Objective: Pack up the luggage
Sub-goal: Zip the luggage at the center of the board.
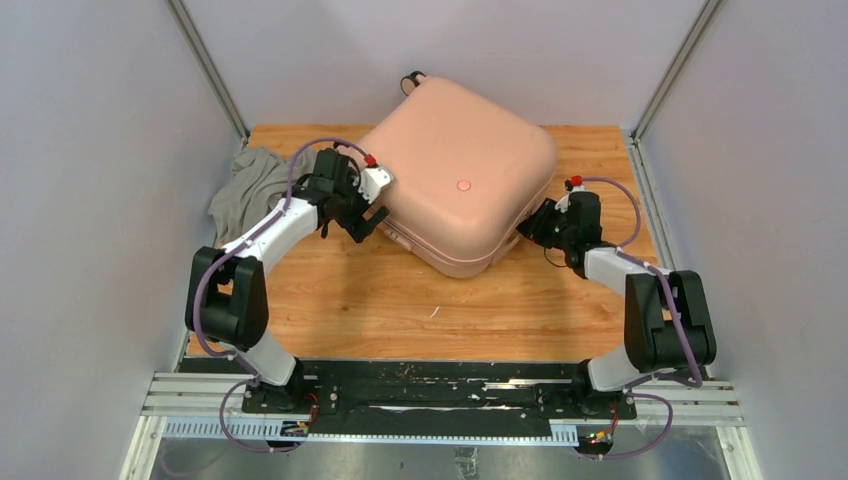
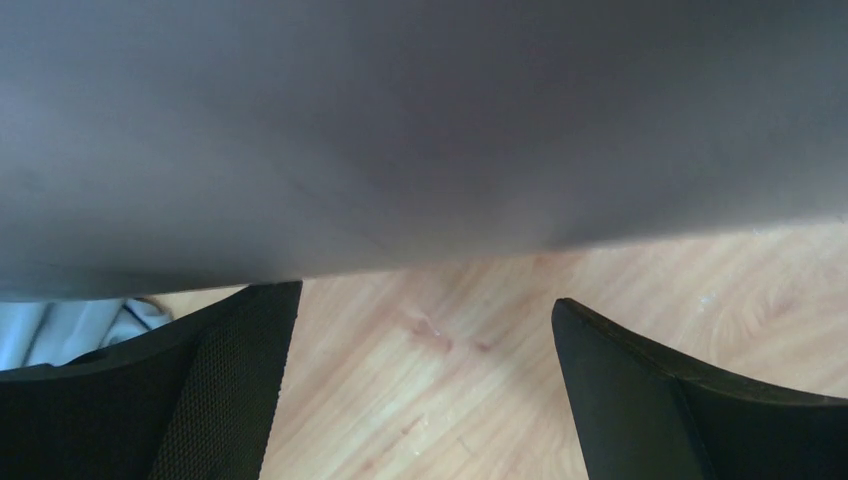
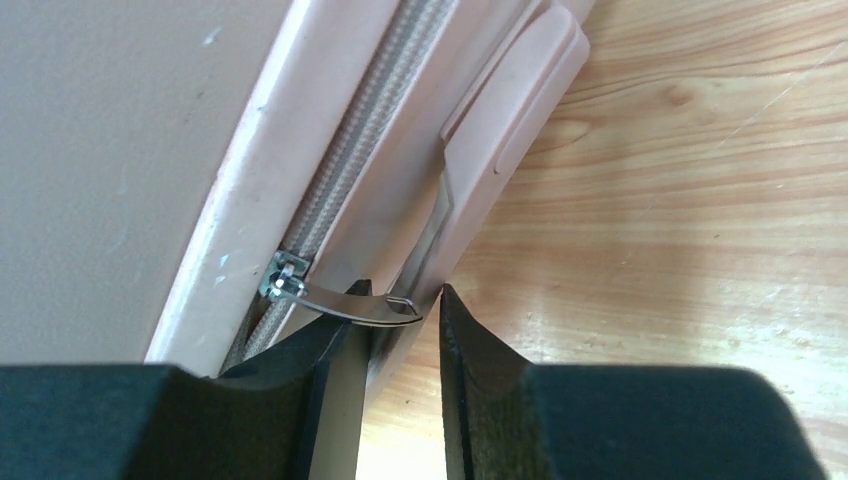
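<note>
The luggage [image 1: 455, 185] is a pale pink hard-shell suitcase lying shut and turned at an angle on the wooden table [image 1: 400, 300]. My left gripper [image 1: 365, 222] is open and empty at its left side; in the left wrist view [image 2: 425, 330] the shell [image 2: 400, 130] fills the top above bare wood. My right gripper [image 1: 530, 225] is against the right side. In the right wrist view [image 3: 400, 300] its jaws stand a narrow gap apart at the zipper [image 3: 370, 140]. The metal zipper pull [image 3: 350, 303] lies across the left fingertip [image 3: 340, 320], its end in the gap.
A crumpled grey cloth [image 1: 250, 185] lies at the table's back left, behind my left arm. A black wheel [image 1: 413, 80] of the suitcase sticks out past the table's back edge. Grey walls close in on both sides and the back.
</note>
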Tool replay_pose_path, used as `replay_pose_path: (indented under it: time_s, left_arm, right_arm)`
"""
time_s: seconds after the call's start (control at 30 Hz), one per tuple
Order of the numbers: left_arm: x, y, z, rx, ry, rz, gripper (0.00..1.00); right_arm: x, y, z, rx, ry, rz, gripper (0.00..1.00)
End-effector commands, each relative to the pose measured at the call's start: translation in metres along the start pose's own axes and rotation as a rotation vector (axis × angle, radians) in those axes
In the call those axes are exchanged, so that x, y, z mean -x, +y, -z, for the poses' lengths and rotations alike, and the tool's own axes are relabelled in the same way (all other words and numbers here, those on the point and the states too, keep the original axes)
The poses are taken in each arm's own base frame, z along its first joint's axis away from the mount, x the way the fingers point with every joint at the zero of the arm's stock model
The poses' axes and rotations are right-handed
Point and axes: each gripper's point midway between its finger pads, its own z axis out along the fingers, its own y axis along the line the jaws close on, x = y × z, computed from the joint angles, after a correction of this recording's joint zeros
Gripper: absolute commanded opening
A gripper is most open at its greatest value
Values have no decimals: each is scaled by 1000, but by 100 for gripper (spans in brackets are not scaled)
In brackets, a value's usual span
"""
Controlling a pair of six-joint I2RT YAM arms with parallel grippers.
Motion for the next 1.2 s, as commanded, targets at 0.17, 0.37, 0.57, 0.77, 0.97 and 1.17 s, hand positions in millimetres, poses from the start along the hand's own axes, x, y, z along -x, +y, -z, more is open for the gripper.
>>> replay_pose_path:
  time_s: [0.17,0.37,0.57,0.77,0.97,1.17]
  left_arm:
    - [25,76,-24,130,-91,199,100]
    - [25,95,-8,143,-136,243,100]
    - [17,99,23,122,-174,291,100]
    - [4,111,54,108,-203,401,100]
    - [5,109,75,135,-196,427,100]
    - [3,112,90,221,-227,401,100]
  right_arm:
    - [-107,84,21,225,240,135,0]
    - [-146,124,40,304,305,248,0]
    - [-130,118,69,268,243,393,38]
    - [-72,113,86,227,21,556,75]
    - [-42,116,72,181,-74,688,84]
    - [-41,126,47,224,-45,743,73]
